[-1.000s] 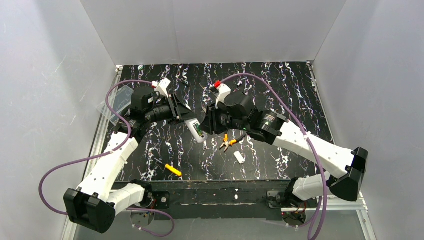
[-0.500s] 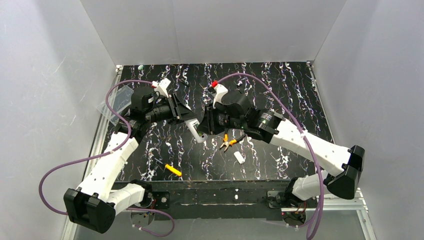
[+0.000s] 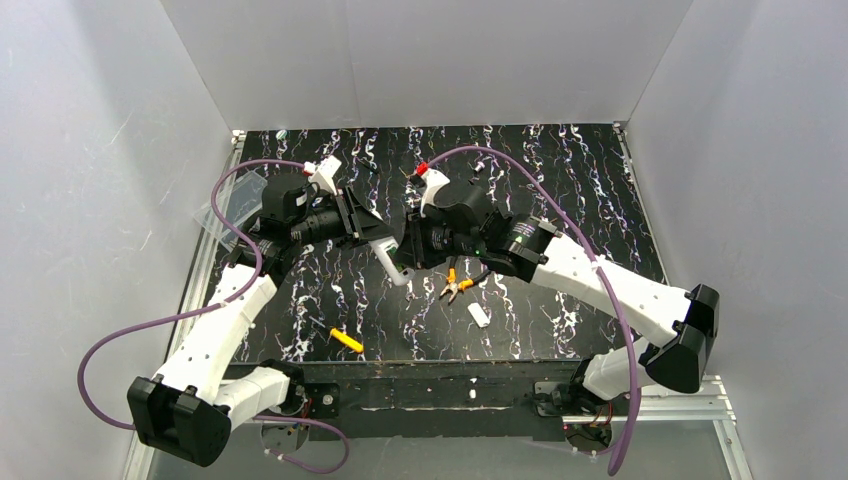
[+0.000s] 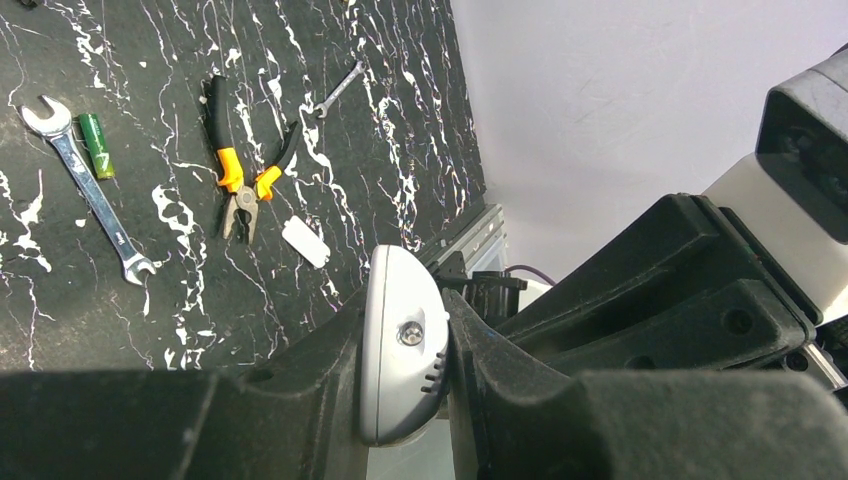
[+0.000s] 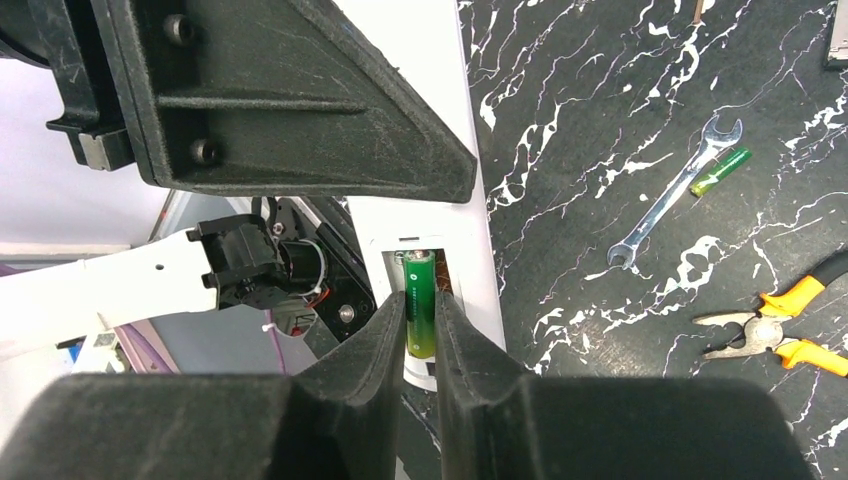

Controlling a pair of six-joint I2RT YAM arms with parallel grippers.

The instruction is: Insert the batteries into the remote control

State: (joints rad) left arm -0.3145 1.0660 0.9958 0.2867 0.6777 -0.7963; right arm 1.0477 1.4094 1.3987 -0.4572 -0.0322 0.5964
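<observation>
My left gripper (image 3: 372, 236) is shut on the white remote control (image 3: 393, 268) and holds it tilted above the table; in the left wrist view the remote's end (image 4: 402, 345) sits clamped between the fingers. My right gripper (image 3: 405, 252) is shut on a green battery (image 5: 420, 300) and holds it lengthwise in the open compartment on the remote's back (image 5: 470, 240). The battery's top end is at the compartment's far wall. A second green battery (image 4: 97, 145) lies on the table beside a wrench, and also shows in the right wrist view (image 5: 720, 170).
Orange-handled pliers (image 3: 455, 284) lie just under my right wrist. A loose white cover piece (image 3: 479, 315) and a yellow-handled tool (image 3: 346, 340) lie nearer the front edge. A silver wrench (image 4: 88, 190) lies on the black marbled table (image 3: 560, 180). White walls enclose three sides.
My right gripper has moved only slightly left with the battery, already at the remote. The left arm and remote have stayed nearly still.
</observation>
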